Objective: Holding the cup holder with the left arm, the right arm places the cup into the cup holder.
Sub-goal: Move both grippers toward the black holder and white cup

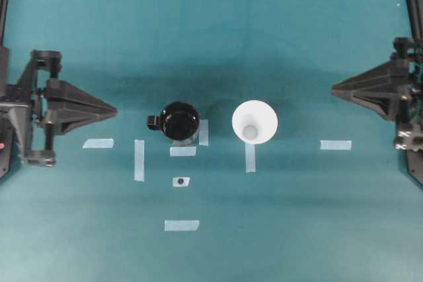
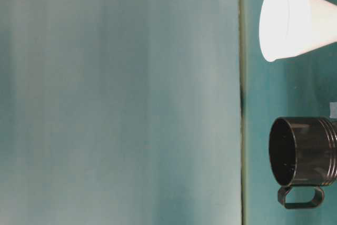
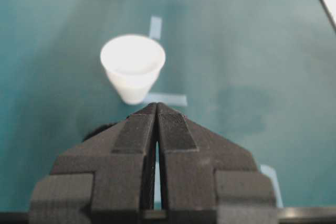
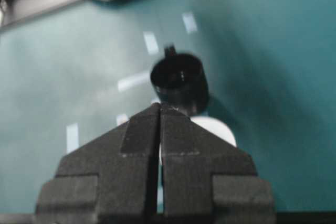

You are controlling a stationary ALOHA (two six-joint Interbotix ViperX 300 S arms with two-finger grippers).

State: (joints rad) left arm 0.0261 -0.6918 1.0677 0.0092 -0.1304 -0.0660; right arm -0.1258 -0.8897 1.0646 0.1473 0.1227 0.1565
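Note:
The black cup holder [image 1: 180, 121] stands upright mid-table, its stubby handle toward the left; it also shows in the table-level view [image 2: 305, 152] and the right wrist view [image 4: 178, 77]. The white cup [image 1: 254, 122] stands upright to its right, apart from it; it also shows in the table-level view [image 2: 297, 22] and the left wrist view [image 3: 133, 66]. My left gripper [image 1: 114, 109] is shut and empty at the left edge, its tip pointing at the holder. My right gripper [image 1: 334, 88] is shut and empty at the right edge. In the wrist views the left gripper [image 3: 157, 106] and the right gripper [image 4: 159, 107] have their tips touching.
Several pale blue tape strips lie on the teal cloth around the two objects, such as one [image 1: 139, 160] left of the holder and one [image 1: 182, 225] near the front. A small tape piece with a dark dot [image 1: 180, 181] lies below the holder.

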